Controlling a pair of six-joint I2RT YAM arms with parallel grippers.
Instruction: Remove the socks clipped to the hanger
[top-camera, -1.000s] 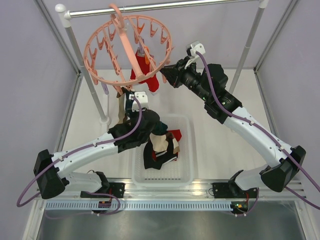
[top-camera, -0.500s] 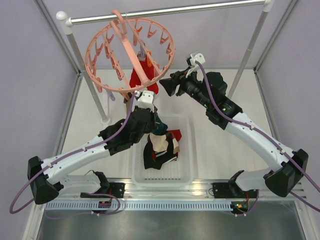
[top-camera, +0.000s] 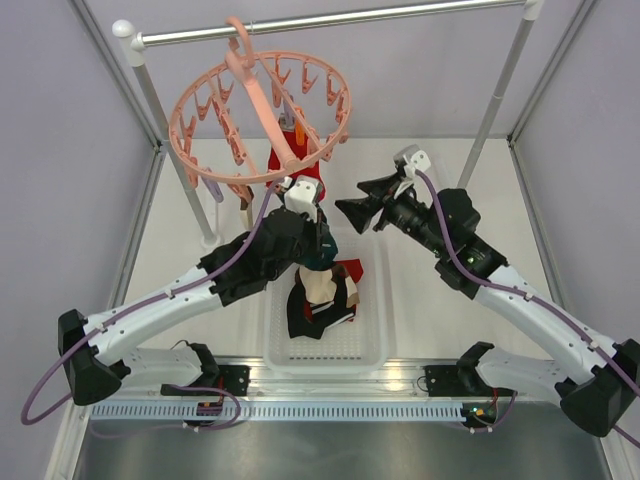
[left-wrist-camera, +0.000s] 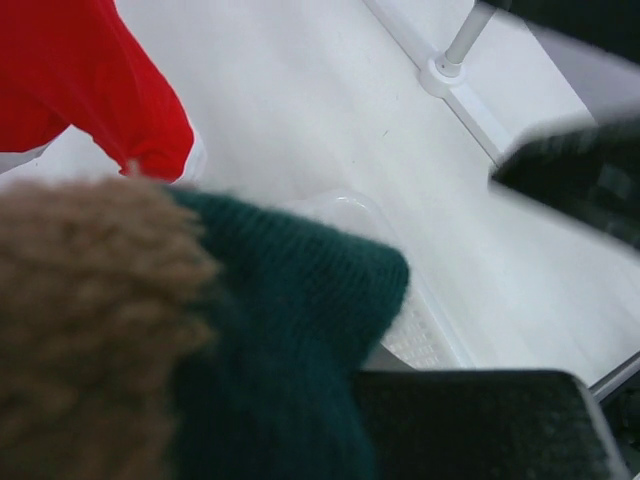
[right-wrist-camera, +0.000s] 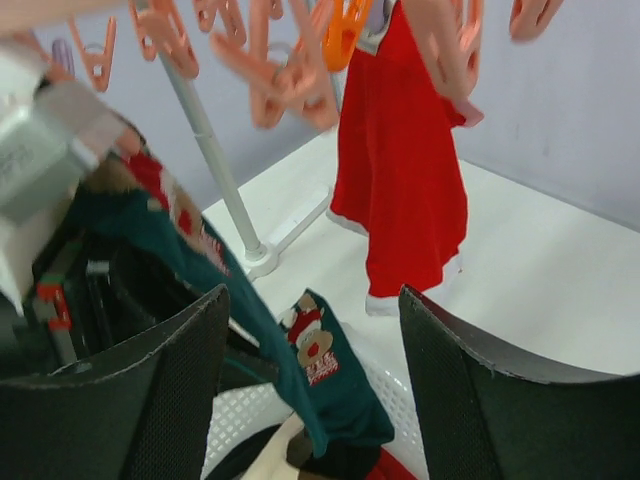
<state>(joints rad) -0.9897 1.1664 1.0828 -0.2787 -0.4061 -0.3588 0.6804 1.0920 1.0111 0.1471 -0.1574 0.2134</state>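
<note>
The salmon-pink hanger (top-camera: 205, 150) hangs by its hook from the rail. One red sock (top-camera: 283, 160) stays clipped to it, and it also shows hanging in the right wrist view (right-wrist-camera: 405, 170). My left gripper (top-camera: 320, 248) is shut on a dark teal sock (top-camera: 324, 260) above the basket. That patterned teal sock (right-wrist-camera: 330, 375) drapes down toward the basket, and it fills the left wrist view (left-wrist-camera: 290, 330) beside a brown fuzzy piece (left-wrist-camera: 90, 320). My right gripper (top-camera: 355, 212) is open and empty, right of the red sock and below the ring.
A white plastic basket (top-camera: 375, 300) between the arms holds several removed socks. The metal rail (top-camera: 400, 12) and its posts (top-camera: 152, 95) frame the back. Pink clips (right-wrist-camera: 280, 80) dangle just above the right gripper (right-wrist-camera: 315, 295).
My right gripper opened and drew back down and right from the ring's edge. The ring swung back. My left arm shifted slightly right, still holding the teal sock.
</note>
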